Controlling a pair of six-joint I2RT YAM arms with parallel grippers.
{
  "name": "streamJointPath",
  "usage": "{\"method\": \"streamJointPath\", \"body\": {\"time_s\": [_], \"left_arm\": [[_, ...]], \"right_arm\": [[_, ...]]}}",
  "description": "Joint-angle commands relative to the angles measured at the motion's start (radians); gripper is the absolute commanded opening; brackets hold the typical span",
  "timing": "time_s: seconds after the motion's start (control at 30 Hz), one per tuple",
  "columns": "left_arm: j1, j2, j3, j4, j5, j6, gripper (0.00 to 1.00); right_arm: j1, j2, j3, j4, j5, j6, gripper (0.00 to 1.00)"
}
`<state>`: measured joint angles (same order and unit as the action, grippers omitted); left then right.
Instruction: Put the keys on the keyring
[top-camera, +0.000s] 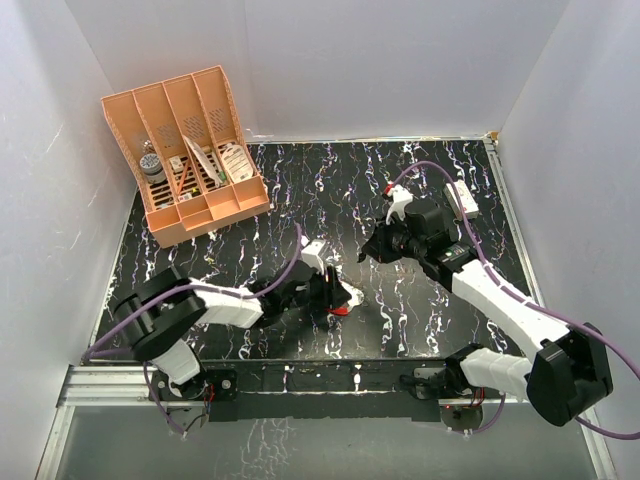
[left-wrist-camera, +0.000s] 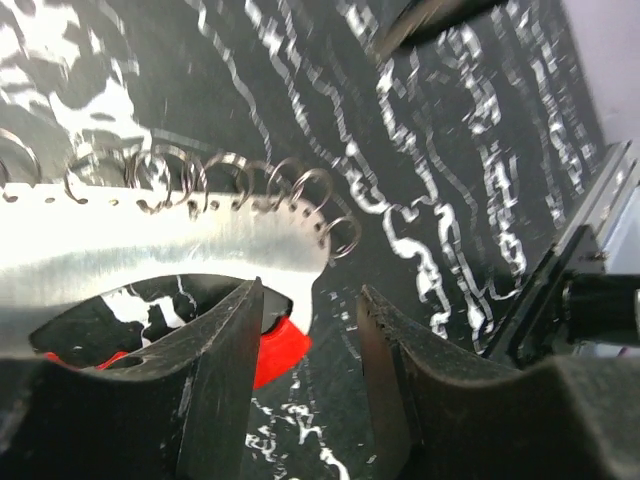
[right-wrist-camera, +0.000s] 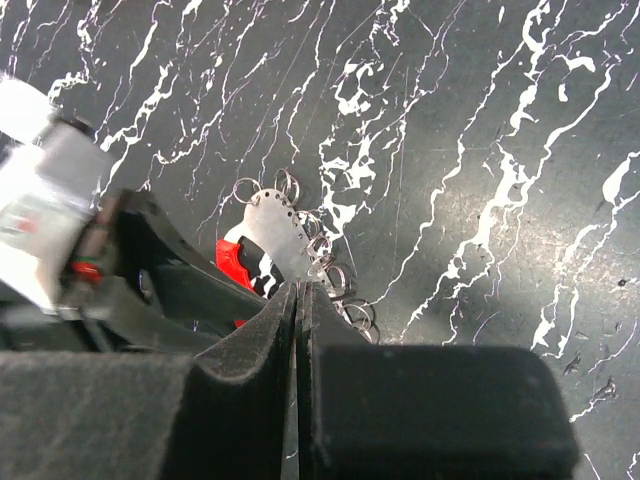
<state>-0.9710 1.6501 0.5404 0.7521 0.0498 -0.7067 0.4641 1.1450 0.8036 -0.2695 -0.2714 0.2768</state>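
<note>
The left arm folds at its elbow by the near left corner, and its forearm runs low across the table (top-camera: 300, 180) toward the middle. The left gripper (top-camera: 338, 292) points to the right. Its two dark fingers (left-wrist-camera: 215, 380) stand partly apart. The keyring (left-wrist-camera: 200, 250) sits right at their tips, its pale band crossing just past the left finger. The rounded end of its red crescent shows in the gap, against that finger and clear of the other. I cannot tell whether the fingers actually clamp it. Small wire rings (left-wrist-camera: 160, 180) line the band's far edge through a row of holes.

The right arm bends at an elbow out by the near right corner. Its white forearm slants up and inward to the wrist, and the right gripper (right-wrist-camera: 300, 290) aims down and back toward the left gripper. Its fingers are pressed flat together, their tips well above the table, clear of the keyring. I cannot tell whether anything thin is pinched between them, and the keys are too small to pick out.

A small white box (top-camera: 462, 198) lies behind the right wrist. An orange file rack (top-camera: 185, 215) stands well beyond the left gripper, at the far left corner.
</note>
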Motion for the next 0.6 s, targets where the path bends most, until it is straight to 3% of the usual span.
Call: {"method": "streamJointPath", "body": {"time_s": [0.0, 0.27, 0.57], "left_arm": [[0.0, -0.203, 0.075, -0.168, -0.102, 0.084, 0.42], [0.041, -0.383, 0.147, -0.36, -0.225, 0.225, 0.51], [0.271, -0.316, 0.093, -0.232, -0.03, 0.195, 0.52]], "right_arm": [[-0.002, -0.037, -0.015, 0.014, -0.02, -0.023, 0.0], [0.02, 0.008, -0.013, -0.063, -0.143, -0.067, 0.0], [0.138, 0.026, -0.051, -0.079, -0.147, -0.029, 0.0]]}}
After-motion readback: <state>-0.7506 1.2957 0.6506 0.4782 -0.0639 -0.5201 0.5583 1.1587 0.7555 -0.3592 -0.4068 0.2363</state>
